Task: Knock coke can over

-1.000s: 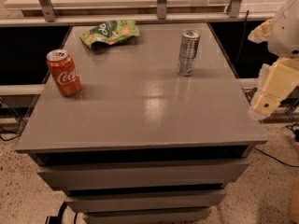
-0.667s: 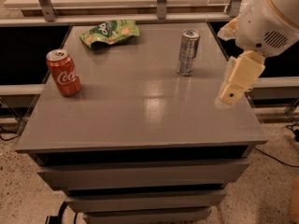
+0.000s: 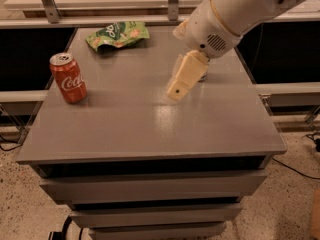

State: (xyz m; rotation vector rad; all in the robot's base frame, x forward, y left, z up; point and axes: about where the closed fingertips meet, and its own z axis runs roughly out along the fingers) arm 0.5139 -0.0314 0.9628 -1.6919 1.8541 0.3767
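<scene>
The red coke can with white script and a silver top stands upright near the left edge of the grey table. My gripper hangs from the white arm over the middle of the table, well to the right of the can and apart from it. The silver-and-blue can is hidden behind the arm.
A green snack bag lies at the back of the table, left of centre. Drawers sit below the tabletop. A white counter with metal legs runs along the back. Cables lie on the speckled floor at both sides.
My arm has swung in from the right edge to over the table's middle, moving left toward the coke can. It now covers the silver-and-blue can. The coke can has not moved.
</scene>
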